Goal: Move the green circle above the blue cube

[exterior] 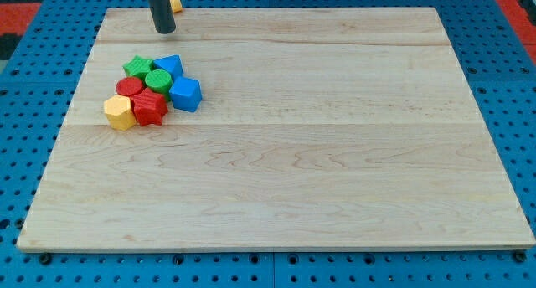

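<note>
The green circle [158, 79] sits in a tight cluster of blocks at the view's upper left of the wooden board [335, 154]. The blue cube [186, 94] touches it on its lower right. A second blue block [169, 66] lies just above the green circle, and a green star [137, 67] lies to its upper left. My tip [164, 31] stands near the board's top edge, above the cluster and apart from it.
A red circle [129, 88], a red star [150, 107] and a yellow hexagon [120, 112] fill the cluster's lower left. A yellow block [174, 0] lies off the board's top edge, right of the rod. Blue pegboard surrounds the board.
</note>
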`<control>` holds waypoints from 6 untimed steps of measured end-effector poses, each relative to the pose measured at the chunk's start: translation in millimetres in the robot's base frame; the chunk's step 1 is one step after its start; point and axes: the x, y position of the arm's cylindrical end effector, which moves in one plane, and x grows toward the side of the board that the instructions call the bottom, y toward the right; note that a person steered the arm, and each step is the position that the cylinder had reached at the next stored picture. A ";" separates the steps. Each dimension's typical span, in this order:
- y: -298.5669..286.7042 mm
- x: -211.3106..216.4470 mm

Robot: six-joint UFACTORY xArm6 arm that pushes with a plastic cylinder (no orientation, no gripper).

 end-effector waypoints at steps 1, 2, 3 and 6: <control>0.0 0.0; -15.6 19.1; -52.5 69.8; 60.5 134.9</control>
